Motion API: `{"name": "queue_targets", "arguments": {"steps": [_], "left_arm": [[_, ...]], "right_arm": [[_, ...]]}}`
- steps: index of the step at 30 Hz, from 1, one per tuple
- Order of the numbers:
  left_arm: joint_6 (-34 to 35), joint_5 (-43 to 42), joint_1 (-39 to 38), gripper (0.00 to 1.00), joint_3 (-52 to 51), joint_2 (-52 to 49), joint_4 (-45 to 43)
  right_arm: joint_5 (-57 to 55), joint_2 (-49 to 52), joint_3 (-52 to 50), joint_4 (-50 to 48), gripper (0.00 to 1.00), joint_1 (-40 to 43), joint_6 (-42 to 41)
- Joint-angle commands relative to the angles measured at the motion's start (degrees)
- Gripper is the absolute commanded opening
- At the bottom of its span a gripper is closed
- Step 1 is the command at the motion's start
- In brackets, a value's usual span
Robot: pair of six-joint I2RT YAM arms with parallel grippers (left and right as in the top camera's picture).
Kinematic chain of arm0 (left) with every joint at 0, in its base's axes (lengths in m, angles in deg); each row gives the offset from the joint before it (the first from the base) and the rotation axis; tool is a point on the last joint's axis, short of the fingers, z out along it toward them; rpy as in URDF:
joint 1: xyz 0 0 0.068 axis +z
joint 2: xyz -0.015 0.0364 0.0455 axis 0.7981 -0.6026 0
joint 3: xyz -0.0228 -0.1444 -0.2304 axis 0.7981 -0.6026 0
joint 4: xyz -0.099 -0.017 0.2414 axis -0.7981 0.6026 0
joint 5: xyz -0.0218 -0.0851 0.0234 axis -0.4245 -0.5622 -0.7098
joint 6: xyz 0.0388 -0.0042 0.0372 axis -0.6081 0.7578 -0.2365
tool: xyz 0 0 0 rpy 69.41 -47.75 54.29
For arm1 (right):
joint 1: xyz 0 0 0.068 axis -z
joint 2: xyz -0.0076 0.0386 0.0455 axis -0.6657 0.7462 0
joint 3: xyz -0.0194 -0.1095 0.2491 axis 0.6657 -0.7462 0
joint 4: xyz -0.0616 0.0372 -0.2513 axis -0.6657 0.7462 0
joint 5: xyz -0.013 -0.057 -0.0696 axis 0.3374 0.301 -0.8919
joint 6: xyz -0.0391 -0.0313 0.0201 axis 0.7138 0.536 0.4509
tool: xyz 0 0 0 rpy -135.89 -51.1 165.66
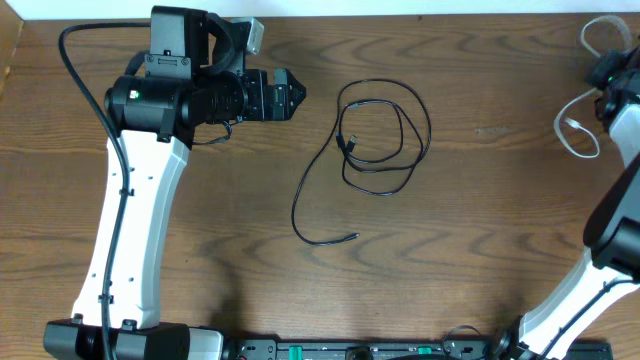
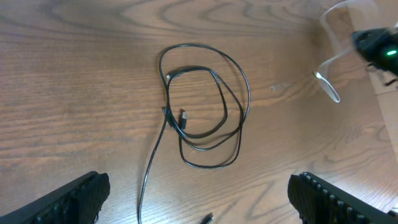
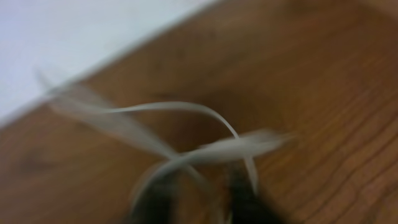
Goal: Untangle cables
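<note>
Tabletop of brown wood (image 1: 480, 230) is seen on every side of the thin black cable (image 1: 401, 132), which is laid in loose loops at mid-table, one tail trailing toward the near edge. The left gripper (image 1: 292, 96) is held wide open just left of it. At the far right edge, the thin white cable (image 1: 572, 140) is being released by the right gripper (image 1: 610, 72), well apart from the black one.
</note>
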Motion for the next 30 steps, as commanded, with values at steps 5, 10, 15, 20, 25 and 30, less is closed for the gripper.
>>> {"name": "queue_targets", "arguments": {"steps": [5,10,15,20,25,30], "left_arm": [[-1.0,0.8,-0.2,0.97,-0.2,1.0,-0.1],[-1.0,0.8,-0.2,0.97,-0.2,1.0,0.0],[-1.0,0.7,-0.3,0.98,-0.4,0.9,0.0],[-8.3,0.5,-2.8,0.98,-1.8,-0.6,0.9],[-15.5,0.5,-6.1,0.98,-3.0,-4.7,1.4],[-18.4,1.8,-7.0,0.98,-3.0,-12.5,-0.6]], "right_arm": [[-1.8,0.9,0.4,8.0,0.99,0.2,-4.3],[-1.6,-7.0,0.4,19.7,0.99,0.2,-10.2],[9.6,-17.0,0.4,26.4,0.99,0.1,-10.4],[30.5,-22.8,0.4,28.8,0.99,-1.3,-4.7],[35.3,-23.4,0.3,34.1,0.99,-5.0,-3.0],[35.0,-22.9,0.0,39.1,0.98,-9.4,2.3]]}}
